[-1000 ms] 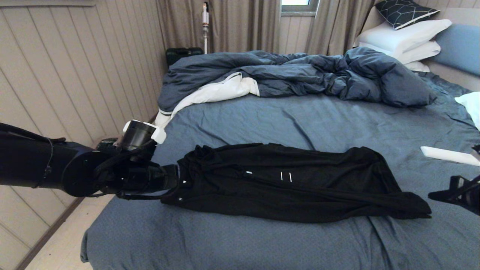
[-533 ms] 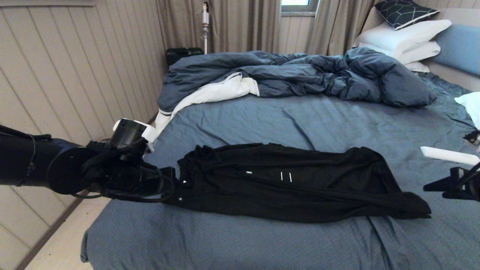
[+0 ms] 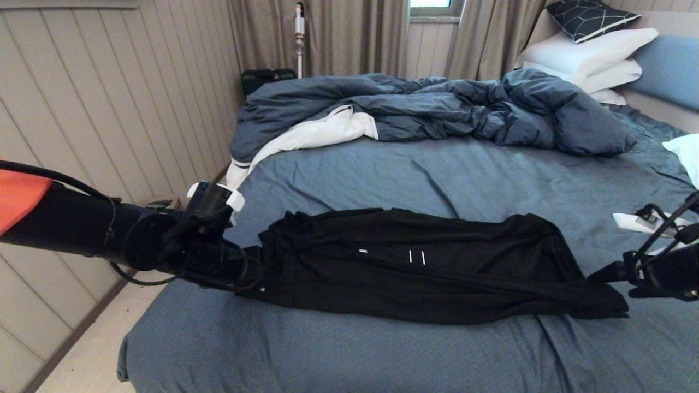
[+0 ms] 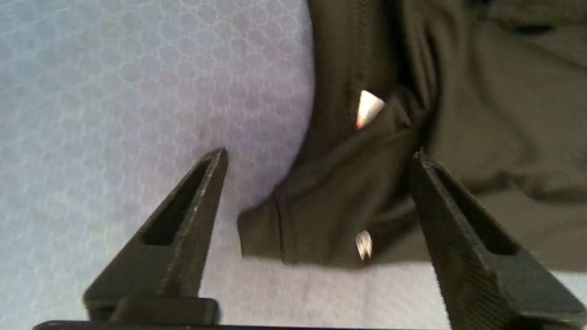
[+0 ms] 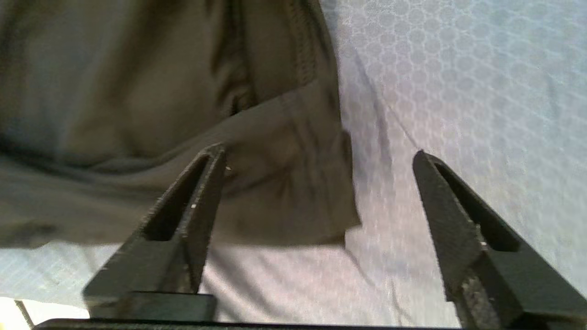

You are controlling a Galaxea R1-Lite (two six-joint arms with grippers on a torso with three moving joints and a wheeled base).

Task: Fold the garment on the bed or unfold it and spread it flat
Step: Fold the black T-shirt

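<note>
I see grey curtains point(image 3: 327, 33) along the far wall, with a small window point(image 3: 431, 5) between them. A white stick vacuum point(image 3: 298, 38) stands there beside a black case point(image 3: 267, 79)

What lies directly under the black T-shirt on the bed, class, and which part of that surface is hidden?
The black T-shirt lies on the slate-blue sheet, which shows bare all around it. The strip of sheet beneath the shirt is covered and cannot be seen.
</note>
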